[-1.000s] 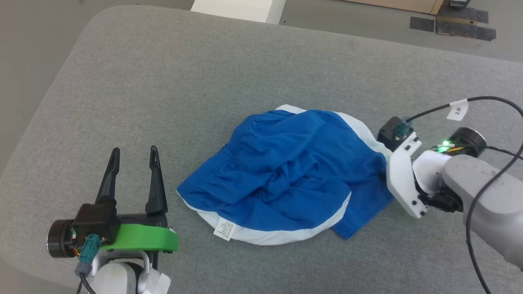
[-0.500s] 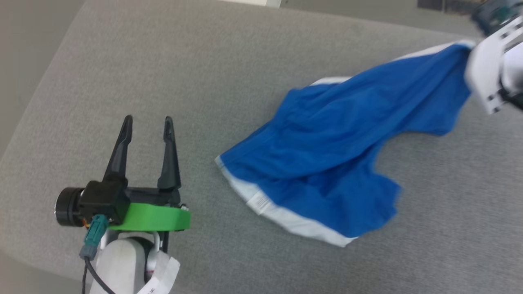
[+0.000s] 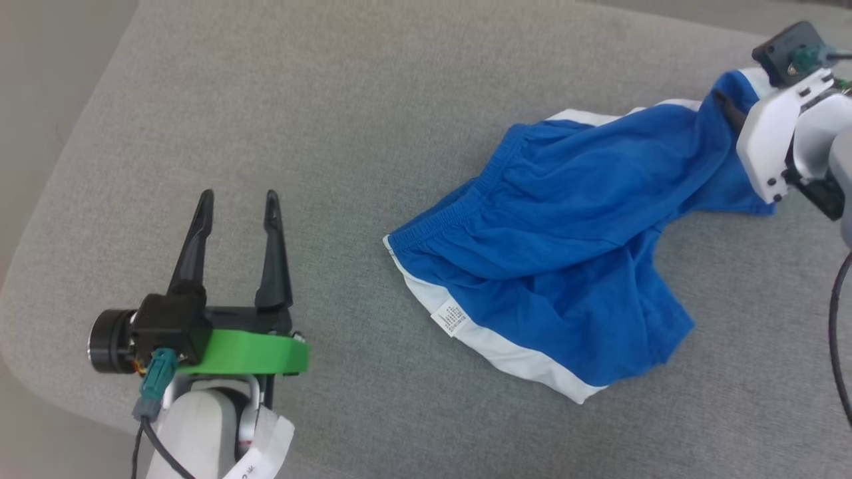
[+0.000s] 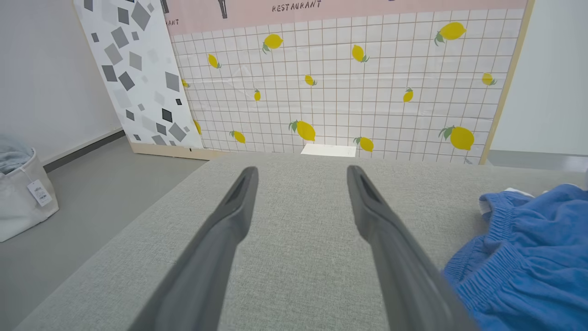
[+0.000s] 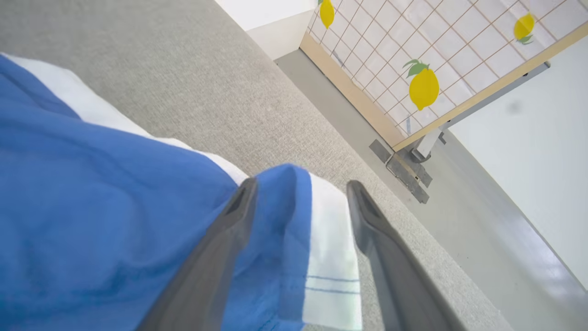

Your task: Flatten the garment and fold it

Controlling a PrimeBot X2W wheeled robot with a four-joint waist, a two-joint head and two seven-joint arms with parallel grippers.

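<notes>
The garment (image 3: 566, 219), bright blue shorts with white side stripes, lies stretched and wrinkled across the right half of the grey padded table (image 3: 333, 100). Its waistband faces left and its white tag (image 3: 451, 318) lies near the front. My right gripper (image 3: 732, 106) is at the garment's far right corner. In the right wrist view the right gripper (image 5: 301, 184) stands open, and a fold of the garment (image 5: 115, 207) with its white stripe lies loose between the fingers. My left gripper (image 3: 236, 196) hovers open and holds nothing, left of the garment. In the left wrist view the left gripper (image 4: 301, 170) has the waistband (image 4: 519, 257) at its right.
The table's rounded left edge (image 3: 40, 219) is close to my left arm. Beyond the far edge stand a lemon-patterned panel (image 4: 344, 92) and a white block (image 4: 328, 150). A pale fabric bag (image 4: 18, 197) sits on the floor at the left.
The right gripper, shut on the garment's right edge, dragged it up and to the right, stretching it out, then opened. The head camera shifted. The left gripper stayed open.
</notes>
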